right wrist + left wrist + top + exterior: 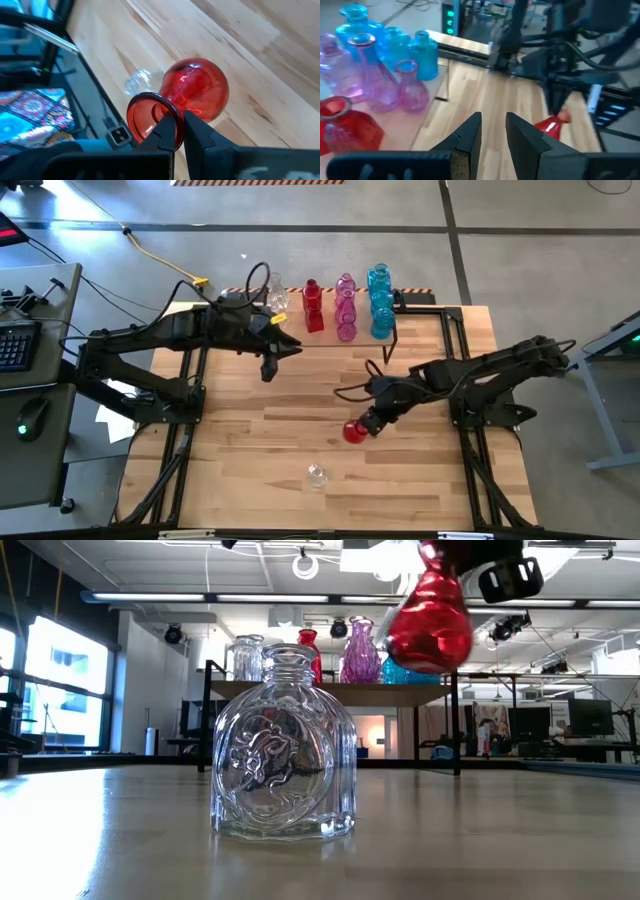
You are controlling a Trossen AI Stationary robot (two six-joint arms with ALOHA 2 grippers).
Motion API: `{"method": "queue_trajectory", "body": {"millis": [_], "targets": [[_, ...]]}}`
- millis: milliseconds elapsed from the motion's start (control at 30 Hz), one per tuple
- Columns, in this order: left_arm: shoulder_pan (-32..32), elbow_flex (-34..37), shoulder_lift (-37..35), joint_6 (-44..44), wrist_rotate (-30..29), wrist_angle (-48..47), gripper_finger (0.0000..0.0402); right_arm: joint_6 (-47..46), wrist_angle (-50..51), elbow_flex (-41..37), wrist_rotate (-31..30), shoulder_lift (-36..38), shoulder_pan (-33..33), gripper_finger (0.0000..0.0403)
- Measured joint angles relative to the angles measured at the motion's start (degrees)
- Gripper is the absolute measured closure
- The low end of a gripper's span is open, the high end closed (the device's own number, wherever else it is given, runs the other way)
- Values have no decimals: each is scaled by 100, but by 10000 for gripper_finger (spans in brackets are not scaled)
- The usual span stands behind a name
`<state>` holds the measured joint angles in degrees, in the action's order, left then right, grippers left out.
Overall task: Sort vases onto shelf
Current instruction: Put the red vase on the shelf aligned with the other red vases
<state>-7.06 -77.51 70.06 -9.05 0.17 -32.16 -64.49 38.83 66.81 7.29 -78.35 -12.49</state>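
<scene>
Gripping red vase (353,431) by neck, right gripper (371,421)

Bright even overhead light, window glare in low view, left wrist view motion-blurred

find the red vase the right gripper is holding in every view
High view: red vase at table centre, in the right gripper.
Low view: upper right, hanging tilted above the table.
Left wrist view: low right, partly hidden.
Right wrist view: centre.
Shared landmark: the clear vase standing alone nearby.
</scene>
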Motion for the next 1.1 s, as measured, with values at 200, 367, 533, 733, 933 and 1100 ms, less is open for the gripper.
{"method": "queue_trajectory", "body": {"millis": [200,367,533,733,933,1100], "targets": [[1,2,0,65,1190,477,321,1,-139,2,-88,0,160,403],[-12,5,-74,-246,1461,1101,321,-2,-142,2,-191,0,250,403],[-63,2,-282,-540,1466,1438,321,-4,-182,2,-278,0,334,403],[-180,2,-551,-534,1483,1184,321,-107,-400,2,-280,-2,450,403],[-384,2,-848,-289,1468,463,321,-136,-727,2,-405,-2,466,403],[-473,2,-1053,-287,1466,124,321,-207,-810,2,-535,-2,466,403]]}}
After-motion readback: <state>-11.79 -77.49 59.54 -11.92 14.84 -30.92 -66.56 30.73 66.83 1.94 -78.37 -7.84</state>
